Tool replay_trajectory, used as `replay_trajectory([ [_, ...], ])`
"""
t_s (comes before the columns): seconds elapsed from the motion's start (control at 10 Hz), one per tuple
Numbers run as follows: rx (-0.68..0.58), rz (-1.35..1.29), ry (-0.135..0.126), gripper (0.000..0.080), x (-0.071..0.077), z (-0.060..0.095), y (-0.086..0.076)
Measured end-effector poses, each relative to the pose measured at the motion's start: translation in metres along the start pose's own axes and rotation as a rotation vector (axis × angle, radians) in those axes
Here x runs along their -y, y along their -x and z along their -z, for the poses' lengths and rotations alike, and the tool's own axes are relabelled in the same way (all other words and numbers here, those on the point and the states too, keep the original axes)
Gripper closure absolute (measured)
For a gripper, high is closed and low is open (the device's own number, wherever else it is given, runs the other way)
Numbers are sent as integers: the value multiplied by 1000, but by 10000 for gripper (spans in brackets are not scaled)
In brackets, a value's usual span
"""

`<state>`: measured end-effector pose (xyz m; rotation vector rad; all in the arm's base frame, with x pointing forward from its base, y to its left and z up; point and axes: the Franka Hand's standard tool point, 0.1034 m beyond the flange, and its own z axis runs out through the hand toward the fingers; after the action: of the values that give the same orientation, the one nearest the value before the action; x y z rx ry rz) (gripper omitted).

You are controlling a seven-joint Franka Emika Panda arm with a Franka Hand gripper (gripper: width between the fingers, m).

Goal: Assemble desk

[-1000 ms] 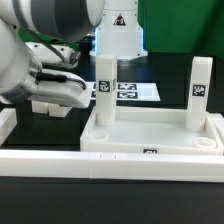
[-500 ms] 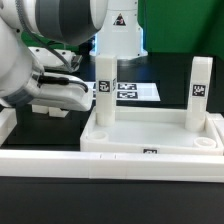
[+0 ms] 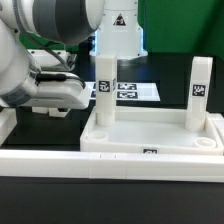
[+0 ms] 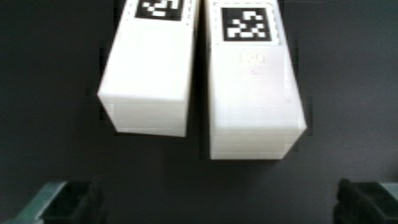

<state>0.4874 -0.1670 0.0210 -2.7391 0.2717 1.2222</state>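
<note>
The desk panel (image 3: pixel 150 135) lies on the bench (image 4: pixel 45 110) toward the right of the exterior view. One standing leg (image 3: pixel 105 88) is in its far socket at about eleven o'clock, and the other standing leg (image 3: pixel 200 88) is at about one o'clock. So I judge the job half done, and the third leg is the step in hand.

The claw (image 4: pixel 214 203) hangs wide open over the two loose legs (image 4: pixel 151 75), with nothing in it. These lie flat and close side by side, and seem to touch along part of their length.

The next move calls for coming down over one leg only and closing on its sides without catching the neighbour.

In the exterior view the arm (image 3: pixel 40 60), at nine o'clock from the panel, hides part of the loose legs. The wrist view cuts off the far ends of the legs. I cannot tell whether the standing legs are fully seated.
</note>
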Motion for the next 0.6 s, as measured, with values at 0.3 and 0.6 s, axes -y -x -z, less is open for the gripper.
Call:
replay_trajectory([
  [0.3,65,0,-7,151,3,-10,6],
  [0.6,183,-10,8,151,4,-18,5],
])
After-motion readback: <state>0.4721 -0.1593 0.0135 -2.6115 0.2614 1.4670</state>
